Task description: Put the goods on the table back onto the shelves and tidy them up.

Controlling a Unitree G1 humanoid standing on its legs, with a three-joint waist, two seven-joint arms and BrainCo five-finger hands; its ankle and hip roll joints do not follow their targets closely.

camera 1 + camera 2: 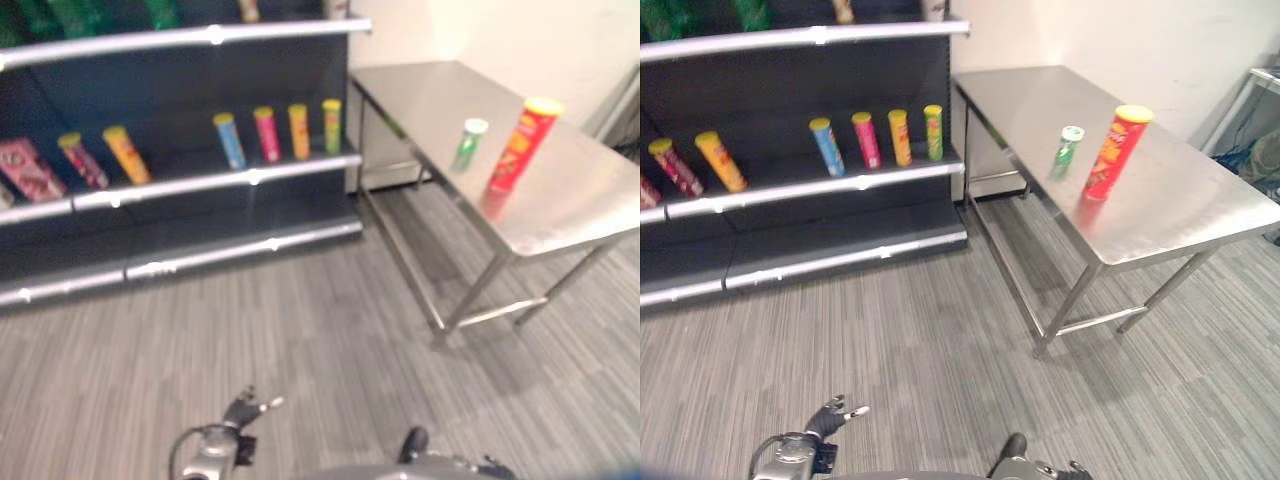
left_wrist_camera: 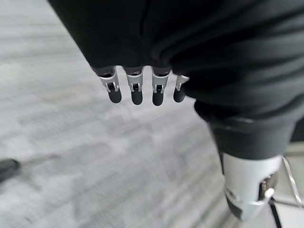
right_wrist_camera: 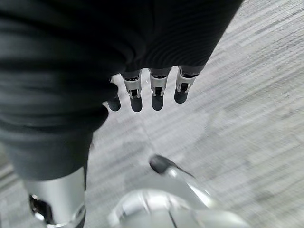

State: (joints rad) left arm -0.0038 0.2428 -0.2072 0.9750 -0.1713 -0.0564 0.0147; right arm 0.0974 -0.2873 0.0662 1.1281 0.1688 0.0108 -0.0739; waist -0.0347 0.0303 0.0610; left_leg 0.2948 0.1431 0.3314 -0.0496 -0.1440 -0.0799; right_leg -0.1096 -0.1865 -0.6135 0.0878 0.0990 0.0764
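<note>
Both hands, left hand (image 2: 137, 88) and right hand (image 3: 152, 92), hang relaxed and empty; next comes approaching the steel surface (image 1: 1160, 215) to grasp the tall red tube can (image 1: 1109, 155).

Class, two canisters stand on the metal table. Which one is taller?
The red canister with the yellow lid is the taller. The green canister with the white lid beside it is clearly shorter and slimmer.
</note>
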